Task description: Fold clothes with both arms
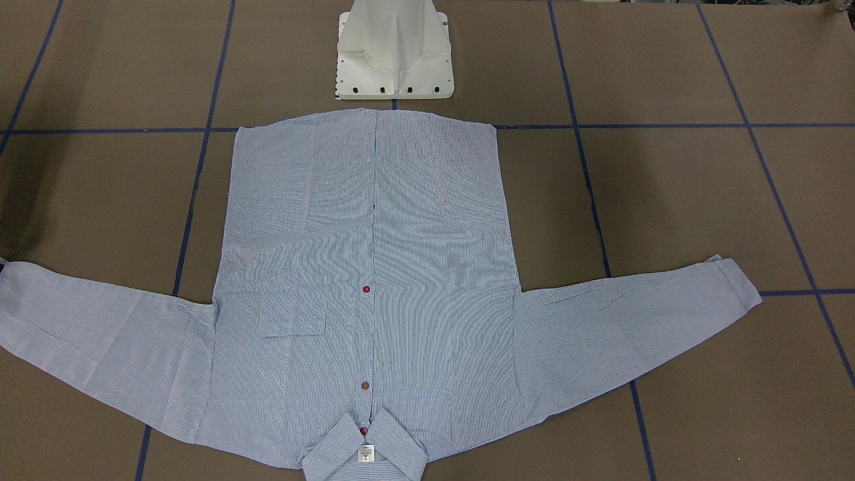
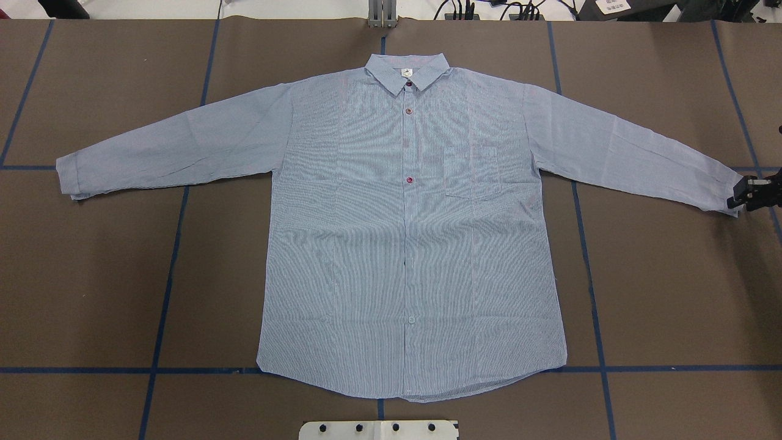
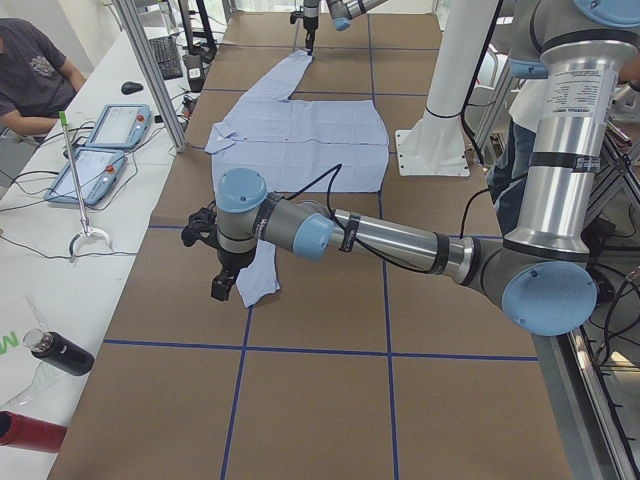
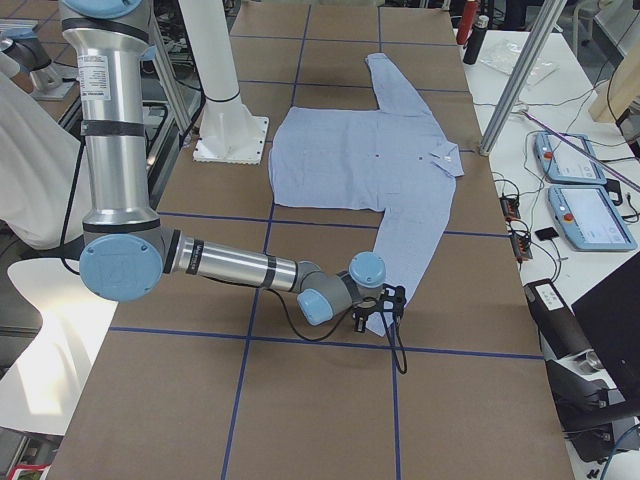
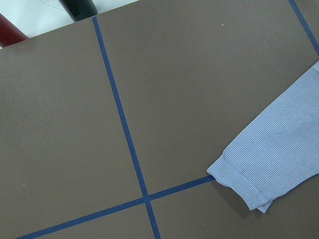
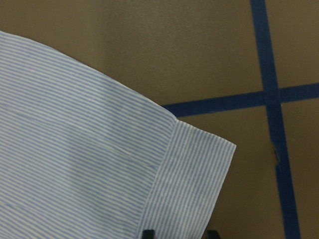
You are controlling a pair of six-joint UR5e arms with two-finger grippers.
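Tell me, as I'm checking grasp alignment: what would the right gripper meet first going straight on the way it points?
Most likely the shirt's sleeve cuff: in the wrist view the right gripper points down at it, fingertips apart around its end. The table lies beneath. How far off is unclear.

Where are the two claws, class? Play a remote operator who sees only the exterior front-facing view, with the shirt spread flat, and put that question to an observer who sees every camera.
Observer: The overhead view shows the right claw at the right sleeve cuff of the shirt.
Operator: Is it open?
Observer: Yes. In the right wrist view its fingertips stand apart, with cuff cloth showing between them.
Operator: And the left claw?
Observer: Only the exterior left view shows the left claw, which hangs near the left sleeve cuff. I cannot tell whether it is open or shut.
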